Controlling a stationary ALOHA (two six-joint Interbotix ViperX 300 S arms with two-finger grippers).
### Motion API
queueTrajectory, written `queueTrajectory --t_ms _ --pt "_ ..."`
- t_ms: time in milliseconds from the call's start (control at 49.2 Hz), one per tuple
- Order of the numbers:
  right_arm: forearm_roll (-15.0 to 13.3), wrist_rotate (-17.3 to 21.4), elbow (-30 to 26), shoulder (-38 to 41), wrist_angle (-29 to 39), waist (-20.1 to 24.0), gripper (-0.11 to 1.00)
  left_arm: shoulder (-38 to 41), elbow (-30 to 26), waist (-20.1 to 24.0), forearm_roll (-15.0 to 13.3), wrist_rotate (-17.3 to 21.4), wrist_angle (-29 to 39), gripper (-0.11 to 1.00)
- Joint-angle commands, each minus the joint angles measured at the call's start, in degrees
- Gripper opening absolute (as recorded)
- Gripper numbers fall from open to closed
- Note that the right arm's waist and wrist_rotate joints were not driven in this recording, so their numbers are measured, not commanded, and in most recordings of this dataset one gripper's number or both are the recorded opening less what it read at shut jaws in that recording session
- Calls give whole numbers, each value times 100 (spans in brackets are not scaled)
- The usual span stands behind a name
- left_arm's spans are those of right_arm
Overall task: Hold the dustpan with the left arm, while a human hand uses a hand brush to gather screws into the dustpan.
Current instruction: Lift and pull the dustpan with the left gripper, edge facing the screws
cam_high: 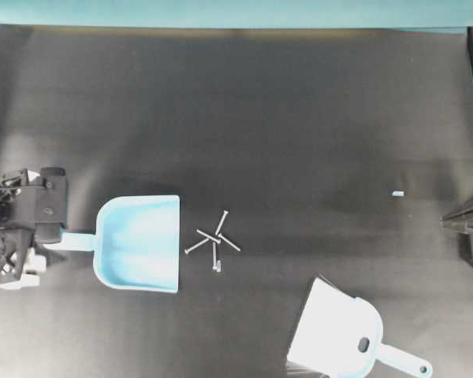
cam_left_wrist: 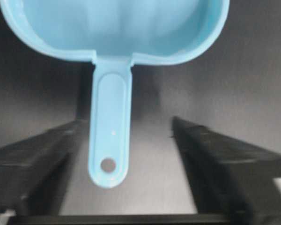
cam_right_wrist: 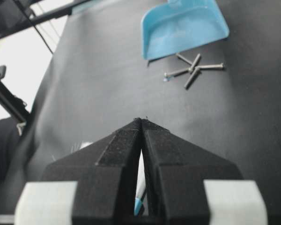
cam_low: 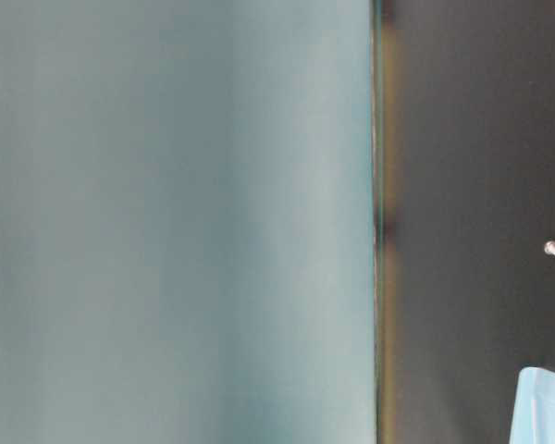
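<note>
The dustpan [cam_high: 140,242] lay at nine o'clock on the table [cam_high: 244,110], its straight edge facing the screws [cam_high: 214,238] just beside it. The left gripper [cam_left_wrist: 126,154] stood open astride the handle, touching nothing. Unheld, the pan would likely slide away under sweeping. The right gripper [cam_right_wrist: 141,123] was closed and empty. The brush [cam_high: 339,335] lay at five o'clock, no hand visible.
</note>
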Motion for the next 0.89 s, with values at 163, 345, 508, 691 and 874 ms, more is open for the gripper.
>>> queueTrajectory --t_ms 163,345,508,691,874 --pt "97 0 -26 26 -53 0 0 809 -18 62 18 105 -765 88" --pt "97 0 -35 26 -44 0 0 1327 18 62 18 132 -817 89" --pt "97 0 -35 9 -9 0 0 1512 0 123 18 132 -932 89" --pt "88 0 -44 9 18 0 0 1503 9 220 18 132 -993 85" --pt "79 0 -62 -35 211 0 0 1512 0 220 18 149 -993 42"
